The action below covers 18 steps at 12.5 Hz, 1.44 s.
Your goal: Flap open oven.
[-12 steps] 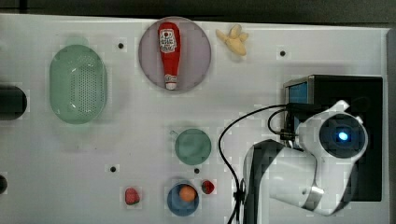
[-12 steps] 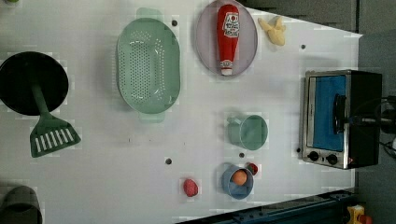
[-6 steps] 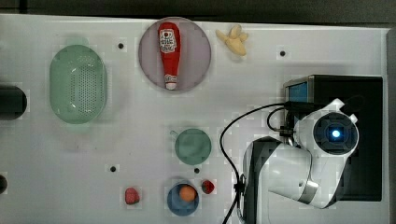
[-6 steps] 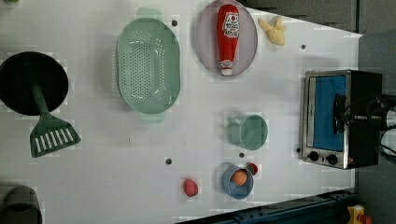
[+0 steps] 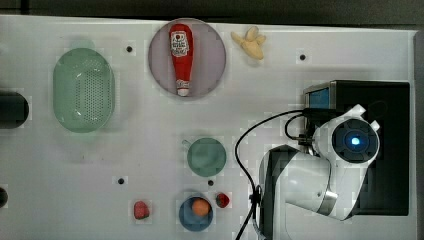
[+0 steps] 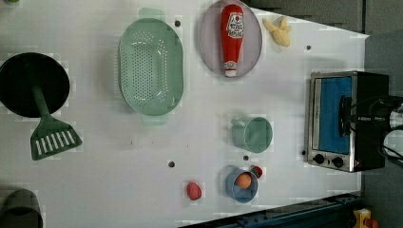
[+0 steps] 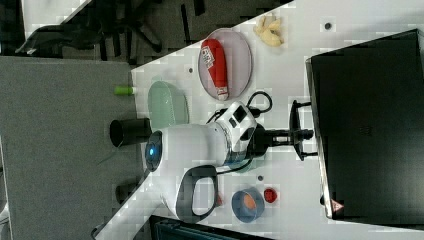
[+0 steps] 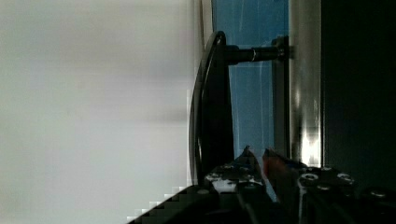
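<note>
Top view: arm (image 5: 320,185) nudged a little toward the top view's left over the last second, wrist now sitting over the front edge of the oven (image 5: 395,110), which stands at the desk's (image 5: 150,165) right end in the top view. No change in the oven outline, so door judged not yet swung. Left view: shows what the top view cannot, the front face. Blue door (image 6: 332,95) flush in its silver frame, bar handle (image 6: 343,114) across it, knobs (image 6: 328,160) at the lower end of the front, dark arm parts and cable creeping in from the left view's right edge compared with a second ago. Door unchanged from before, closed. Right view: gives the side-on reach missing from the other two. Hand (image 7: 306,134) pointing nearly straight down from the wrist and arrived at the handle, which stands off the oven front on two posts; contact likely but not certain here. Wrist view: closest look. Fingers (image 8: 245,161) only a sliver apart, nothing clamped between them, tucked on the door side of the black bar, beside the silver frame (image 8: 303,93). Reads as a hook behind the handle rather than a pinch. Approach looks done; pull outward and down judged the remaining step.
</note>
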Available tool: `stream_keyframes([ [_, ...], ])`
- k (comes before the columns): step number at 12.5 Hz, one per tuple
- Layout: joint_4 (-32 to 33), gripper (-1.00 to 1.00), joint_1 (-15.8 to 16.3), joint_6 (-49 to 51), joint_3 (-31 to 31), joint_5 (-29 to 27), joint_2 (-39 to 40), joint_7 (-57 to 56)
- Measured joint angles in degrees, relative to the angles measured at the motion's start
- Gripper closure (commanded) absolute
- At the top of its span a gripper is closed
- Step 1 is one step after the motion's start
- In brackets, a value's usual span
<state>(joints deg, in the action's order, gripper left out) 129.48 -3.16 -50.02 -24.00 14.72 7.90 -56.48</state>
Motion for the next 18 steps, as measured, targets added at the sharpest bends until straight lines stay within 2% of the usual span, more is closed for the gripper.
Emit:
stream_keyframes([
  [3,0.22,0.65,-0.17,0.17,1.29,0.48,-0.02,0.28],
  [6,1.68,0.65,0.97,0.25,3.41,7.09,-0.22,5.65],
  [10,3.02,0.65,2.27,1.01,8.59,16.70,1.08,20.00],
  [14,2.57,0.65,5.79,0.48,10.99,27.36,7.18,32.79],
  [18,2.01,0.65,11.12,0.48,12.46,37.96,15.32,45.04],
])
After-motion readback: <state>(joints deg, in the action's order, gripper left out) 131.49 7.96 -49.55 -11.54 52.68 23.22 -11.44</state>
